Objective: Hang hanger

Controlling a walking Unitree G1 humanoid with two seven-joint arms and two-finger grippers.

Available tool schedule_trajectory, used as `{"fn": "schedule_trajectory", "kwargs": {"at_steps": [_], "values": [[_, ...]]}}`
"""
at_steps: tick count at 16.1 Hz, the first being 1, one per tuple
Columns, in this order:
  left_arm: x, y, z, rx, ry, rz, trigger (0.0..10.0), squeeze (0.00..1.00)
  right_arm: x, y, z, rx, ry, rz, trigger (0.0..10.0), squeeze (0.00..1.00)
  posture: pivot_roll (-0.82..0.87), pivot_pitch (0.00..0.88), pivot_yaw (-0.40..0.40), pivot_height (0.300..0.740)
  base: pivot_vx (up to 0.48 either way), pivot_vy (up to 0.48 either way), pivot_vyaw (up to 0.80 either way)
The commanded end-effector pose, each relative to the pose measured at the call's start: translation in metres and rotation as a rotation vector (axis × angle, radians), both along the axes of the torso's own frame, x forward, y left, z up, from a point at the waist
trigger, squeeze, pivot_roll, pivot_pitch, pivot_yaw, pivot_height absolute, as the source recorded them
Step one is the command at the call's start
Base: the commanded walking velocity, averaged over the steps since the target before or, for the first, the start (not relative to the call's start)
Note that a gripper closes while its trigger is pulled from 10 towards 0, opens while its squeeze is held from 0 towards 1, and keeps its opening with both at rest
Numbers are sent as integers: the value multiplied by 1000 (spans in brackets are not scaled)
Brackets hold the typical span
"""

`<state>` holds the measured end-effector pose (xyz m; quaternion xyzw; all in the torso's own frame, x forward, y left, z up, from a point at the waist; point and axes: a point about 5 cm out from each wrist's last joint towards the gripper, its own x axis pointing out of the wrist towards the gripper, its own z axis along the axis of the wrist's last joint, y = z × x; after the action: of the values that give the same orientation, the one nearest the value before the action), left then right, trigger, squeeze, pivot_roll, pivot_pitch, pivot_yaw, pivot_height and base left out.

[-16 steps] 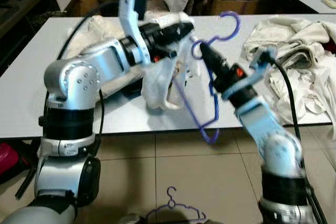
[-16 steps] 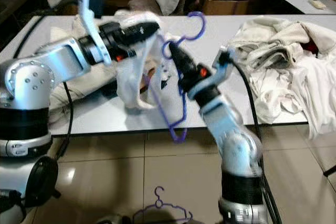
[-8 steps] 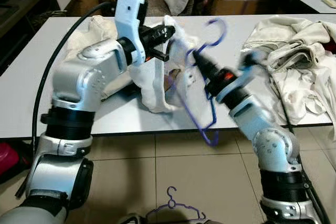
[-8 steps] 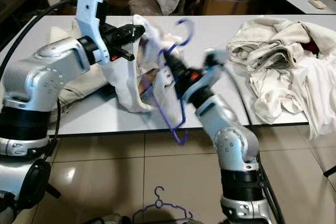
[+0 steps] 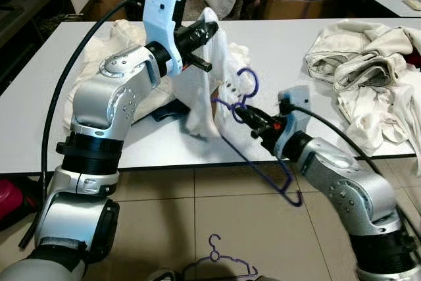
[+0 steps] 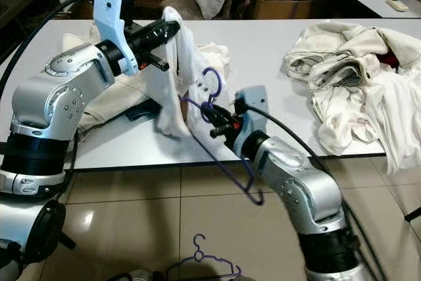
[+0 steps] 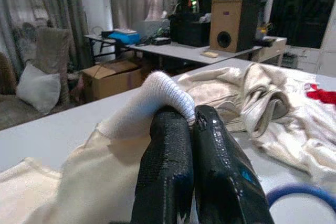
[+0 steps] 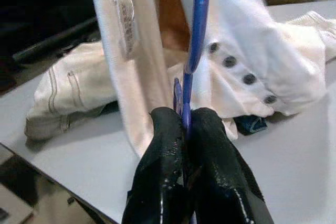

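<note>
Lifting part of the white garment clear of the surface, the left gripper pinches its top edge so it drapes open, while the right gripper clamps the blue hanger just beside it, one end already inside.

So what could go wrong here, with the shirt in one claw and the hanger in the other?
The left claw pinches only a small fold of the white garment, so it might slip free. The right claw grips the blue hanger near its hook, with the frame dangling past the table edge; it could twist, snag the cloth or drop.
</note>
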<state>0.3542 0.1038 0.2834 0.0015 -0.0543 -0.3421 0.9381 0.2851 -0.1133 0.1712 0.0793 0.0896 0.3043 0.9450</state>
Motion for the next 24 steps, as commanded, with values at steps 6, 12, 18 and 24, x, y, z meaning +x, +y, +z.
{"fn": "schedule_trajectory", "kwargs": {"at_steps": [6, 12, 18, 24], "values": [[-2, 1, 3, 55, -28, -14, 0, 0, -2, -4, 50, 163, -212, 59, 10000, 0, -120, 0, 14, 740, 0, 0, 0], [-8, -5, -17, 157, 47, -86, 4039, 0, 6, -12, 52, 285, -206, -59, 10000, 0, -123, 0, 9, 740, 0, 0, 0], [-6, 2, -58, 322, 73, -34, 10000, 1000, 15, -13, 50, 473, -141, -86, 10000, 0, -130, 0, -1, 740, 0, 0, 0], [-30, 6, -89, 358, 131, 7, 10000, 1000, 19, -14, 46, 504, -104, -96, 10000, 0, -131, 0, -14, 740, 0, 0, 0]]}}
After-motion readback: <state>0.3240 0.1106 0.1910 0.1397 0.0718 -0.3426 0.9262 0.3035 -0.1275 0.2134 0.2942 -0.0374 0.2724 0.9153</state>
